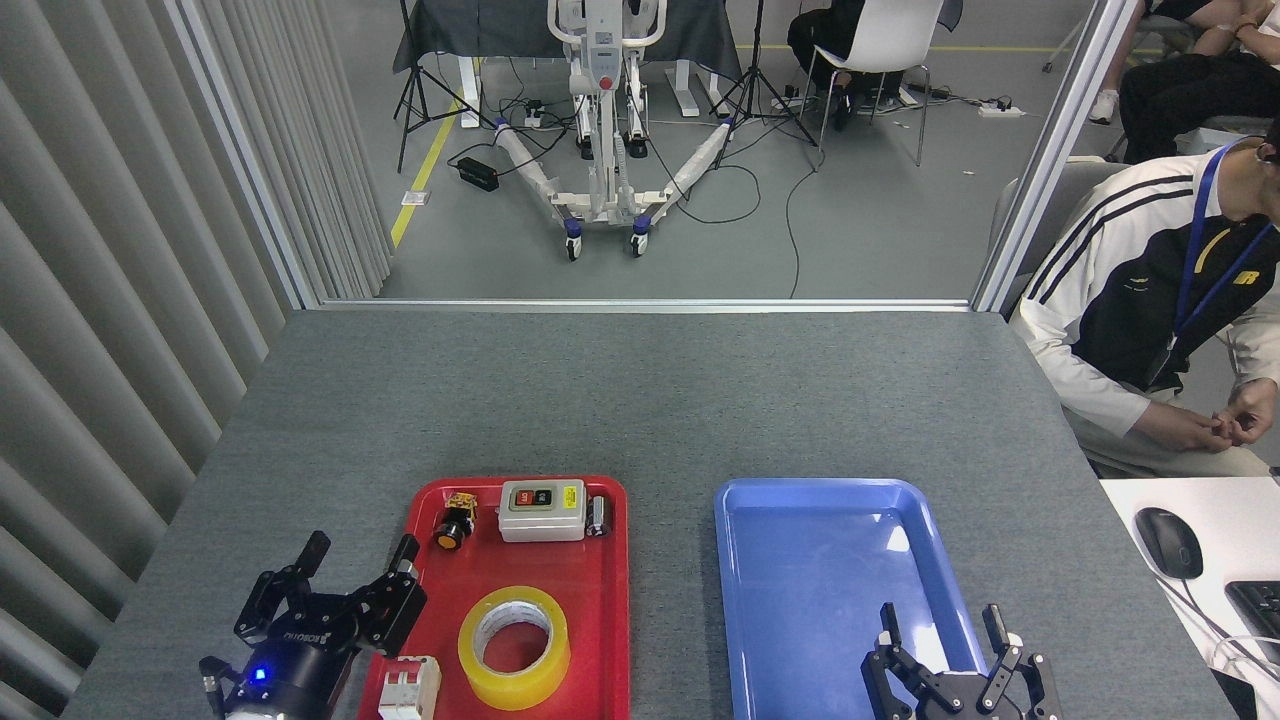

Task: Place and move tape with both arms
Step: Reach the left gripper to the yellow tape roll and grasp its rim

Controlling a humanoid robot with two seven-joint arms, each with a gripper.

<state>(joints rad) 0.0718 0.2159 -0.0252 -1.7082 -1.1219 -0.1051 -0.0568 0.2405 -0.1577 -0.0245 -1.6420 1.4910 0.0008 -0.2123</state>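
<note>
The right hand (940, 625) is cut off by the bottom edge, its wrist out of view.

Robotics lab — wheeled robot stand (603, 120), floor cables (770, 200), tripods (425, 90), partition panels (150, 250).

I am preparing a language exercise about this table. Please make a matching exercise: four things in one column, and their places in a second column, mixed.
Things:
1. tape
2. switch box
3. left gripper
4. right gripper

Places:
A. over the blue tray's near end
B. far end of the red tray
C. near half of the red tray
D. at the red tray's left edge

Pairs: 1-C, 2-B, 3-D, 4-A
</note>
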